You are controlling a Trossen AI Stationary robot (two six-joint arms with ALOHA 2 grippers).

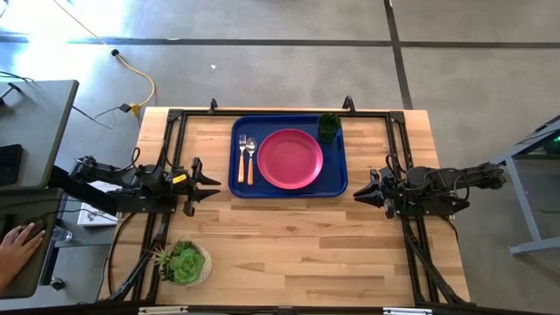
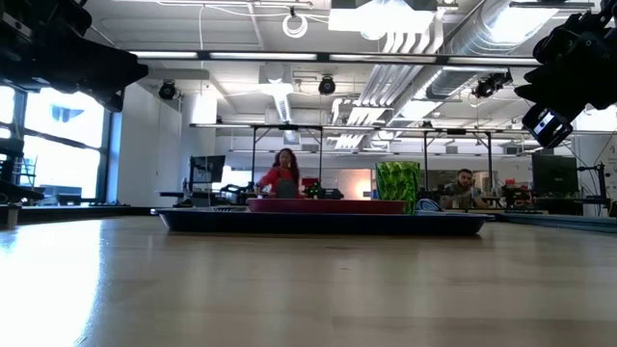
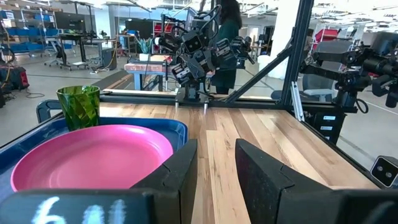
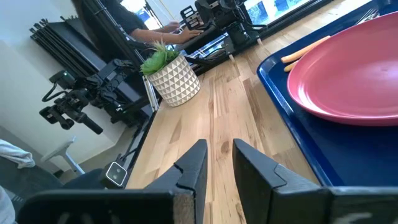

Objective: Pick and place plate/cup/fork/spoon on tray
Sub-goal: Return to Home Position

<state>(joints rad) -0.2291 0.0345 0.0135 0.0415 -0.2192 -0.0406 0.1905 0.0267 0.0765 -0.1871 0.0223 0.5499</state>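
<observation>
The dark-blue tray [image 1: 337,175] lies at the table's far middle. On it rest the pink-red plate [image 1: 290,158], the dark-green cup [image 1: 329,128] upright at the far right corner, and the fork [image 1: 241,157] and spoon [image 1: 250,159] side by side at the left. My left gripper [image 1: 213,182] hovers left of the tray, open and empty. My right gripper [image 1: 359,192] hovers right of the tray's near corner, open and empty. The plate [image 3: 93,155] and cup [image 3: 79,107] also show in the left wrist view.
A succulent in a white patterned pot [image 1: 185,263] stands at the table's near left. A person's hand [image 1: 16,243] rests on a desk beyond the table's left edge. Bare wood lies between the tray and the near edge.
</observation>
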